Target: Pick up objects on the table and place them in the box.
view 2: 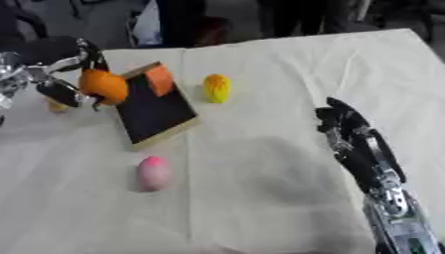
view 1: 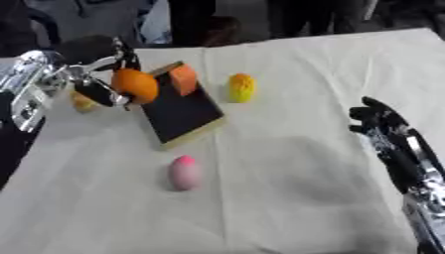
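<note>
At the far left of the cloth-covered tabletop, an orange is held by the left robot hand, whose fingers are curled round it, just at the left rim of the shallow dark box with its pale wooden edge. Inside the box, at its far end, an orange-red block is already seen, so at least one piece can be judged as placed. The orange is not yet released; it is carried at the box's edge, partly over the dark interior, and the present step appears to be its delivery. Three things are left outside the box: a yellow corn-like piece just beyond the right rim, a pink egg-shaped piece lying near the box's near corner, and a small yellow piece partly hidden behind the left robot hand. The right robot hand is held idle at the right, fingers relaxed, nothing grasped. The task is judged under halfway done.
</note>
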Robot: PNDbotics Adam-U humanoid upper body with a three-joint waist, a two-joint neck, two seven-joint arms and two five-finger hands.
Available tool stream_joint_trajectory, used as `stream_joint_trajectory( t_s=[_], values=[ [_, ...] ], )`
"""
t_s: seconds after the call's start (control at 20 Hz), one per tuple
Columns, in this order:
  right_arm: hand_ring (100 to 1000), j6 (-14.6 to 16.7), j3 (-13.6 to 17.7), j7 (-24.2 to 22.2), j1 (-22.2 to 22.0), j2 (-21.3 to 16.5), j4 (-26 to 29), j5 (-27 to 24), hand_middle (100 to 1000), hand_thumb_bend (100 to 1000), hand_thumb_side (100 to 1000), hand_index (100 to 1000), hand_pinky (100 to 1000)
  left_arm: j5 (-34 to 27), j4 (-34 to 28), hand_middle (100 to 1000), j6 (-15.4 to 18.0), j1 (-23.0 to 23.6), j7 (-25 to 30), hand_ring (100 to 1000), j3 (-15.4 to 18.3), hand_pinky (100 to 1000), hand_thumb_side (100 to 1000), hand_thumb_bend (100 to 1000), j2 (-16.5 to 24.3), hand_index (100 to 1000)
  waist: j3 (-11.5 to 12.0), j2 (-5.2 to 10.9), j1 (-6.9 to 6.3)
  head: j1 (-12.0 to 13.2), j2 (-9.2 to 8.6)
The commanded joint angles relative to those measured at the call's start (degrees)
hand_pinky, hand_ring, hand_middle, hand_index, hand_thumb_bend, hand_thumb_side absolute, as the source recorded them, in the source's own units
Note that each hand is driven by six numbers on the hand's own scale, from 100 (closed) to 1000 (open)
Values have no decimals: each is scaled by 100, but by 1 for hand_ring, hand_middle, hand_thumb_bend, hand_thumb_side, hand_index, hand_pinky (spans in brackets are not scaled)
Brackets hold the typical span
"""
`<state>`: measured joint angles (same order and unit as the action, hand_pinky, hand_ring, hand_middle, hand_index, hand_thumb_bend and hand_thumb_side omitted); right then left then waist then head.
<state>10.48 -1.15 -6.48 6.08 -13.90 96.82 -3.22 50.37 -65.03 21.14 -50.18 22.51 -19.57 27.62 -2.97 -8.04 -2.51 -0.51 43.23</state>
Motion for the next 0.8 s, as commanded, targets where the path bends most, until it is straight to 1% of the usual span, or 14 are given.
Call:
stream_joint_trajectory(
  t_s=[0.05, 0.25, 0.55, 0.6, 0.65, 0.7, 0.75, 0.8],
  values=[
    [868, 4, -12, -18, 73, -54, 96, -44, 771, 100, 570, 916, 811, 124, 104, 526, 123, -164, 54, 515, -40, 623, 171, 311, -91, 672, -19, 34, 65, 29, -55],
    [868, 3, -24, -32, 89, -44, 98, -49, 771, 100, 570, 916, 811, 189, 261, 561, 212, -137, 100, 546, -97, 648, 175, 308, -281, 703, -43, 6, 76, 38, -60],
    [868, 3, -25, -39, 99, -38, 98, -50, 771, 100, 570, 917, 811, 221, 429, 619, 308, -22, 190, 601, -165, 687, 188, 330, -422, 754, -50, -12, 83, 25, -60],
    [868, 3, -25, -40, 100, -37, 98, -50, 771, 100, 573, 916, 811, 230, 447, 634, 324, -9, 226, 615, -173, 699, 192, 365, -423, 765, -51, -12, 83, 22, -59],
    [868, 3, -24, -40, 100, -38, 97, -49, 771, 100, 570, 917, 811, 241, 460, 641, 347, 3, 289, 620, -188, 703, 225, 339, -410, 769, -50, -10, 81, 18, -59],
    [868, 3, -22, -39, 99, -38, 97, -47, 771, 100, 570, 917, 811, 244, 462, 644, 367, 10, 358, 622, -195, 705, 230, 340, -394, 770, -49, -9, 80, 15, -59],
    [868, 2, -21, -38, 98, -39, 95, -46, 771, 100, 570, 917, 811, 242, 463, 665, 381, 19, 426, 638, -198, 718, 261, 352, -372, 789, -46, -7, 76, 11, -60],
    [868, 2, -20, -38, 98, -39, 94, -44, 771, 100, 570, 917, 811, 238, 461, 670, 390, 31, 491, 642, -199, 721, 269, 355, -350, 795, -42, -4, 74, 8, -63]
  ],
)
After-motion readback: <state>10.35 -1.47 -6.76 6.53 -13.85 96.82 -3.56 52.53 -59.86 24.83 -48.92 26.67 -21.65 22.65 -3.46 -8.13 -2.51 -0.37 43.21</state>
